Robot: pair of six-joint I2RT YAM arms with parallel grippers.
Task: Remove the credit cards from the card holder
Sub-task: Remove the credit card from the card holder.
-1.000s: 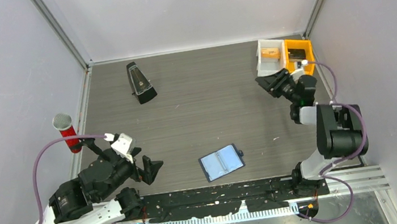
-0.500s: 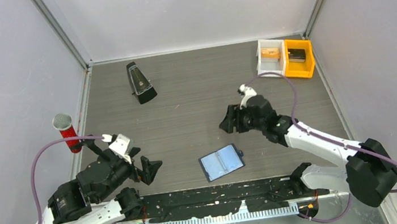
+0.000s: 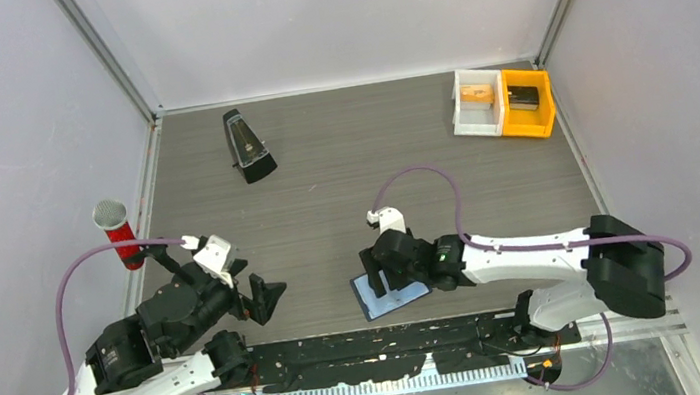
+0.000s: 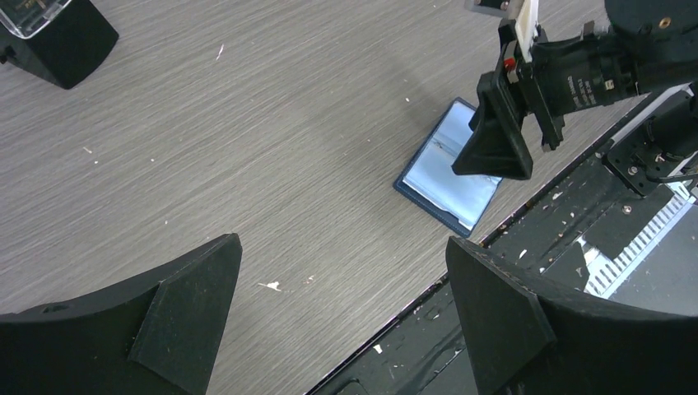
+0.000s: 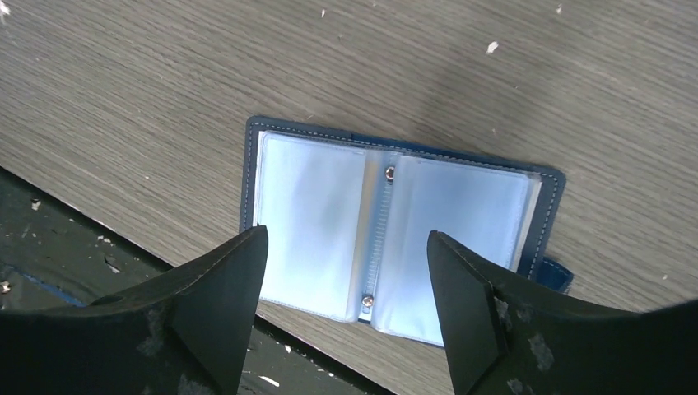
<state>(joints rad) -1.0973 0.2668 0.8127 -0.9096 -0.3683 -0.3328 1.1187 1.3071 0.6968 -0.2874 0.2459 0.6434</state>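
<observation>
Now the card holder (image 5: 395, 239) lies open and flat on the counter (image 5: 165, 82), by its near edge. The right fingers (image 5: 216, 317) are spread wide just above the card holder, holding nothing. The left fingers (image 4: 177, 325) are spread wide too, well away to its left.

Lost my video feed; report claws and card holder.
Right claw open, poised over card holder. Left claw open, empty, off aside. Card holder lying open flat, cards not visible. Nothing in the way.
</observation>
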